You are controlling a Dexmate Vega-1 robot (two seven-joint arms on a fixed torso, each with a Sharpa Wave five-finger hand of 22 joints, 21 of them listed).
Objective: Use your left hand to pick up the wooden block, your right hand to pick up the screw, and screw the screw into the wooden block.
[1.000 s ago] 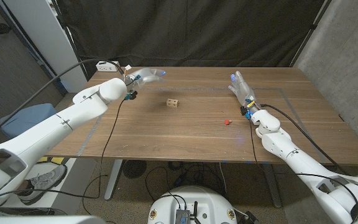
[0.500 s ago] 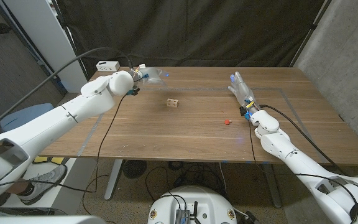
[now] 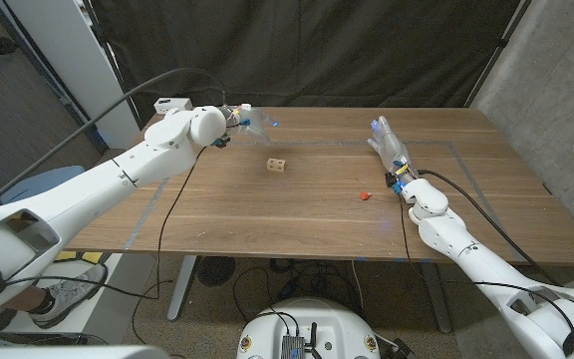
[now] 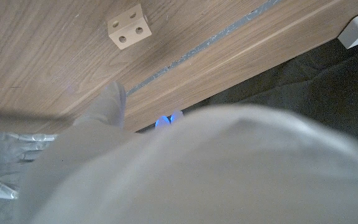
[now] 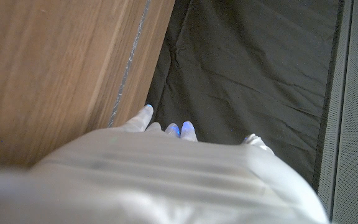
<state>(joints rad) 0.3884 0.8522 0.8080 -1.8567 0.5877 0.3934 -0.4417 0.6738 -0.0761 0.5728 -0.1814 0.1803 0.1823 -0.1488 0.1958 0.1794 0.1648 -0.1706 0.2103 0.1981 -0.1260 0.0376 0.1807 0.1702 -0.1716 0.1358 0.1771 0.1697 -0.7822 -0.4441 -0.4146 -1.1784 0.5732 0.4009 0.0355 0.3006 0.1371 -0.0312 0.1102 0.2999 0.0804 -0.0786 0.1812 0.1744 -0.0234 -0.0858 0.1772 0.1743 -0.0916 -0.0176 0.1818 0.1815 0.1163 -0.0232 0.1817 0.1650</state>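
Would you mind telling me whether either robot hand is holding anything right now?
Neither: the left robot hand and right robot hand are empty; wooden block and screw lie on the table.

Wooden block (image 3: 278,166) mid-table (image 3: 267,214), screw (image 3: 364,195) to its right, apart

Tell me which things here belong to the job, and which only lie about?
For the job: wooden block, red screw, left hand, right hand.
Lying about: white box at the table's far left corner.
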